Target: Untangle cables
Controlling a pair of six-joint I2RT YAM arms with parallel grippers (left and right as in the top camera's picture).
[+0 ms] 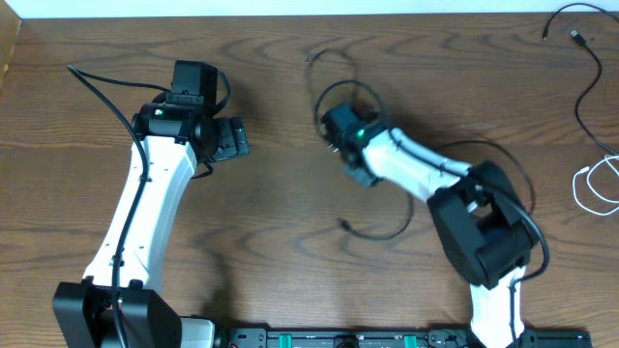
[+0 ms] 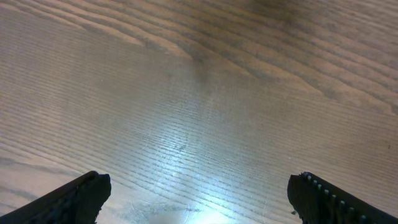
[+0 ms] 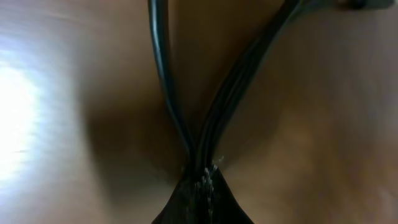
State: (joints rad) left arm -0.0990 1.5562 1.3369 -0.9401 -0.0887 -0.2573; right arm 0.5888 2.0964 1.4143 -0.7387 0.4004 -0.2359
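Wooden table [image 1: 290, 242] — right gripper [image 3: 200, 171] clamped on black cables [image 3: 163, 74], carrying them together; left gripper [image 2: 199, 190], well left of it, gapes empty. Next, likely: let the cables go.

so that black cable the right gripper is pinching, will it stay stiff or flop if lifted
Probably floppy: the black cable lies in loose curves on the table, so it should sag from the right gripper. Likely light, since it looks thin. Two strands meet in the shut jaws, so lifting may drag both.
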